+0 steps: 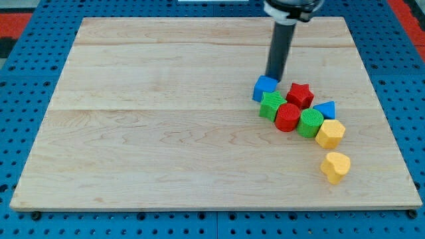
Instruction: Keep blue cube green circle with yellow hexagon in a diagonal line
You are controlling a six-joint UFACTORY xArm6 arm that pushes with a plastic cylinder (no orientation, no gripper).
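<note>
Progress entry, judged from the single view: partly arranged, not finished.

Item 1, blue cube (264, 87). Sits at the upper-left end of the cluster, on the right half of the wooden board (166, 119). Plain blue, top face lighter than its sides, upright.

Item 2, green circle (310, 123). Round, ribbed side, lower and to the view's right of the cube, touching the red cylinder (287, 117) on its left.

Item 3, yellow hexagon (330, 133). Just beside the green circle, on its lower right, apparently touching.

Alignment: cube, circle and hexagon already run roughly down a slant from upper left to lower right. I judge the line rough; the green star-like block (271, 104) and the red cylinder sit between cube and circle, so the three are not a clean row.

Other stock: red star (300, 95) and blue triangle (325, 109) above the line; yellow heart (335, 166) apart, toward the view's bottom.

Tool: my tip (273, 78) stands just above the blue cube's top edge, touching or nearly so. No gripper is fitted, so nothing is grasped or released; the rod only pushes.

Remaining, as I judge it: tidying the cube's position along the slant.
</note>
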